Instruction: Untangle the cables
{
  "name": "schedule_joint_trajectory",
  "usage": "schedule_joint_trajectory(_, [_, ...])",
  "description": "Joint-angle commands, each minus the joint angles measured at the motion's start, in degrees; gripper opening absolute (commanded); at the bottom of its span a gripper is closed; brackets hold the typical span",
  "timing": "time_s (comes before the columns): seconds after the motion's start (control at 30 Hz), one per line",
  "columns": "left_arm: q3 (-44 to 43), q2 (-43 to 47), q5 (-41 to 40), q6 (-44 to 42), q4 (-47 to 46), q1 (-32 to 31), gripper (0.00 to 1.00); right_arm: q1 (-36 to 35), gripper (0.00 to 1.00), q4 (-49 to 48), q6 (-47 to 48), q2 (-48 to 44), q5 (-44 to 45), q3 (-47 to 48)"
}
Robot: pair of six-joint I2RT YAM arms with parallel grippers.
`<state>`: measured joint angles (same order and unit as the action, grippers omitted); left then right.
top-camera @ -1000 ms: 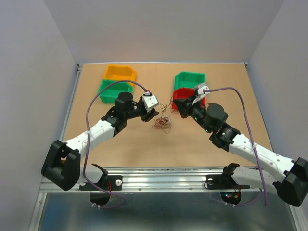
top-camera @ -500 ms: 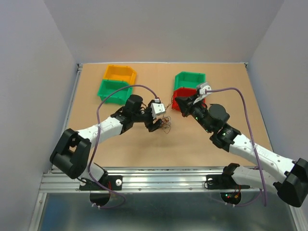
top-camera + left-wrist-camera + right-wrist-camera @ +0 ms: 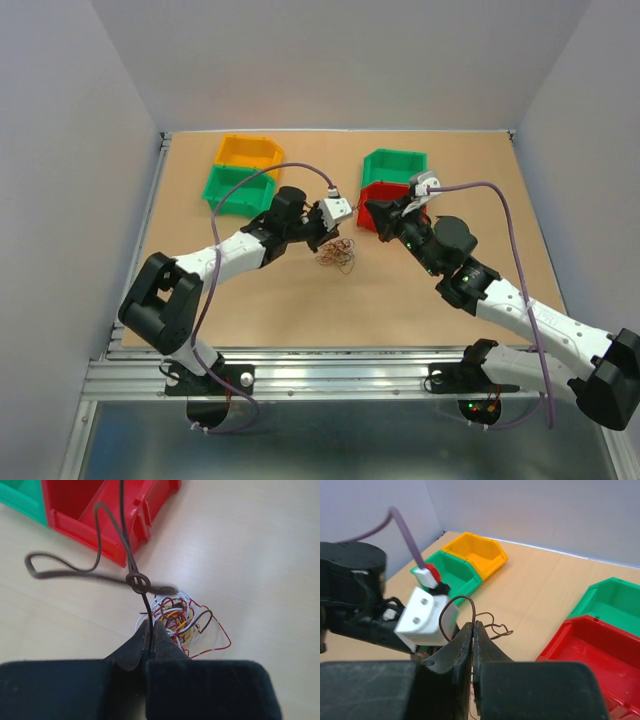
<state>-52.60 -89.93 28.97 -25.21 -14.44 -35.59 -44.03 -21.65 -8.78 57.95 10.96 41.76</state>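
Note:
The cables (image 3: 337, 256) lie as a small wad of thin red, white, yellow and brown wires (image 3: 175, 617) on the table between the arms. One brown wire (image 3: 131, 555) rises out of the wad, with a small knot and loops in it. My left gripper (image 3: 322, 237) hangs just above the wad, and its jaws (image 3: 151, 626) are shut on this brown wire. Close to its right, my right gripper (image 3: 375, 216) is shut (image 3: 473, 626) on a brown wire that arches (image 3: 462, 599) over toward the left wrist.
A red bin (image 3: 386, 195) sits right behind the right gripper, with a green bin (image 3: 395, 163) behind it. A yellow bin (image 3: 250, 152) and a second green bin (image 3: 238, 188) stand at the back left. Walls enclose the table.
My left gripper has swung right toward the right gripper, come down a little over the wad, and gone from open to shut on the brown wire. The right arm has held still.

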Motion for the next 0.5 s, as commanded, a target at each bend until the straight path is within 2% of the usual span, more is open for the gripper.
schedule_joint_trajectory(0.0, [-1.8, 11.7, -3.7, 3.8, -0.6, -0.1, 0.00, -0.5, 0.02, -3.2, 1.4, 0.4, 2.0, -1.1])
schedule_joint_trajectory(0.13, [-11.4, 16.0, -2.0, 8.9, 12.5, -0.2, 0.00, -0.3, 0.02, -7.9, 2.8, 5.7, 0.5, -1.1])
schedule_joint_trajectory(0.17, [-13.1, 16.6, -2.3, 9.9, 13.6, -0.2, 0.00, -0.3, 0.05, -7.9, 3.2, 7.2, -0.7, -0.3])
schedule_joint_trajectory(0.2, [-15.9, 17.6, -3.1, 11.6, 14.3, -0.1, 0.00, -0.2, 0.11, -8.0, 3.6, 8.7, -3.0, 0.9])
schedule_joint_trajectory(0.23, [-17.2, 17.9, -3.4, 12.2, 14.3, -0.2, 0.00, -0.3, 0.22, -8.2, 3.9, 10.2, -4.2, 1.4])
schedule_joint_trajectory(0.27, [-18.5, 18.1, -3.7, 12.7, 16.8, -0.2, 0.00, -0.3, 0.49, -8.7, 4.4, 12.0, -5.5, 1.6])
schedule_joint_trajectory(0.3, [-21.3, 17.9, -4.3, 13.1, 17.7, -0.1, 0.00, -0.1, 0.60, -10.0, 4.5, 12.6, -8.1, 1.3])
schedule_joint_trajectory(0.37, [-23.9, 17.7, -5.6, 13.3, 20.2, -0.2, 0.00, -0.2, 0.69, -10.6, 5.3, 13.2, -10.6, 0.9])
schedule_joint_trajectory(0.47, [-27.8, 17.3, -8.7, 13.1, 21.8, -0.2, 0.00, 0.0, 0.71, -11.6, 6.7, 13.2, -16.5, -0.3])
